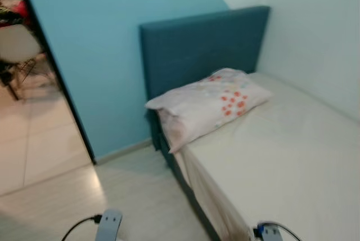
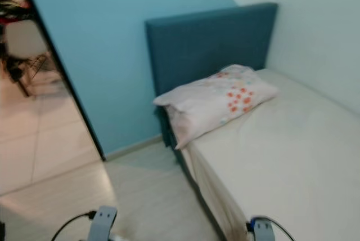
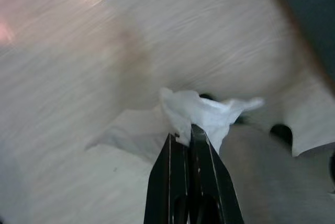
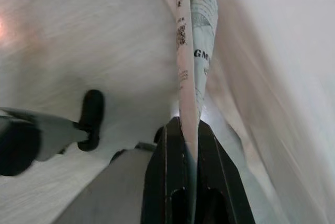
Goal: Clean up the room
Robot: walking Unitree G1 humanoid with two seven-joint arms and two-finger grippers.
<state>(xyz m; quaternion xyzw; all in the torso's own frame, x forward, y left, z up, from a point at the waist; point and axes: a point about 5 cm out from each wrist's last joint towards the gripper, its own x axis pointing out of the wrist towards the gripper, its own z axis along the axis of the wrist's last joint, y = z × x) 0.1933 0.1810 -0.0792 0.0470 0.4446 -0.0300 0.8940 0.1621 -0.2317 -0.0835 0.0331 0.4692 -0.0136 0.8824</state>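
Note:
In the left wrist view my left gripper [image 3: 184, 132] is shut on a crumpled white tissue [image 3: 201, 113], held above the pale wood floor. In the right wrist view my right gripper [image 4: 187, 125] is shut on a thin printed paper packet [image 4: 194, 41] that sticks out past the fingers, beside the bed's side. In the eye views the tops of both wrists show at the bottom edge, the left one [image 1: 108, 223] over the floor and the right one [image 1: 269, 232] at the bed's edge.
A bed with a pale sheet [image 1: 281, 156] fills the right, with a flowered pillow [image 1: 211, 103] against a teal headboard [image 1: 202, 44]. A blue wall [image 1: 107, 55] stands behind. An open doorway [image 1: 34, 111] at the left leads to a tiled floor with a chair [image 1: 17, 47].

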